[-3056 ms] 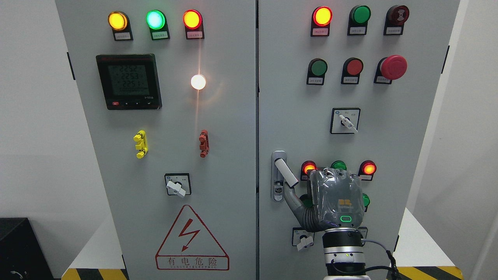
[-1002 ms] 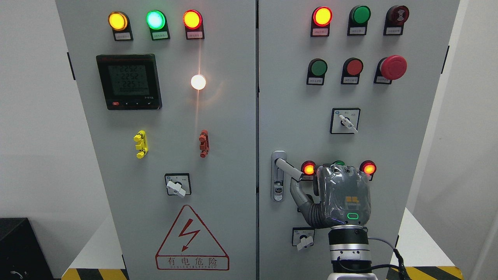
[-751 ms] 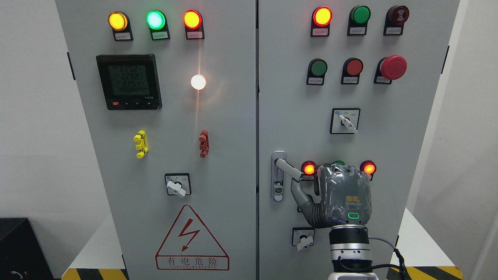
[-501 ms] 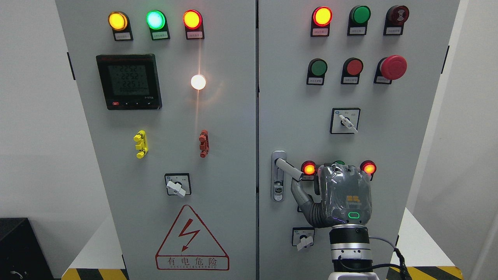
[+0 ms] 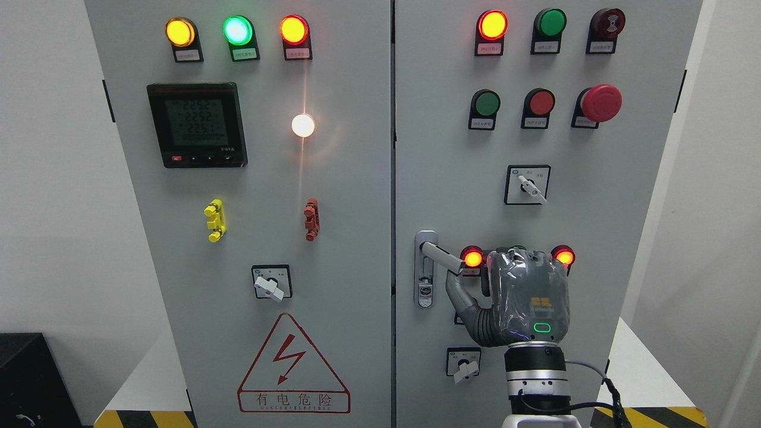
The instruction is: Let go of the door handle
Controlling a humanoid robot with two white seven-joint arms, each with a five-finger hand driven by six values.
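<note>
The grey door handle point(image 5: 443, 257) is on the left edge of the cabinet's right door point(image 5: 452, 148). Its lever points right and slightly down from its mounting plate point(image 5: 424, 285). My right hand point(image 5: 526, 297) comes up from the bottom edge, just right of the lever, with its back facing me. Its thumb point(image 5: 461, 292) stretches up and left to just under the lever's free end. The hand does not enclose the lever. The other fingers point toward the door and are mostly hidden behind the hand. The left arm is out of view.
Lit red lamps point(image 5: 473, 258) point(image 5: 563, 257) flank the hand, with a green one partly hidden behind it. A rotary switch point(image 5: 464, 365) sits below the thumb and another point(image 5: 528, 185) above. A red mushroom button point(image 5: 600, 102) is at the upper right. The left door point(image 5: 267, 178) carries a meter, lamps and a warning triangle.
The lever has swung up from steeply down-right to a gentler downward slant. My right hand has shifted slightly right and up, its thumb staying under the lever's end.
</note>
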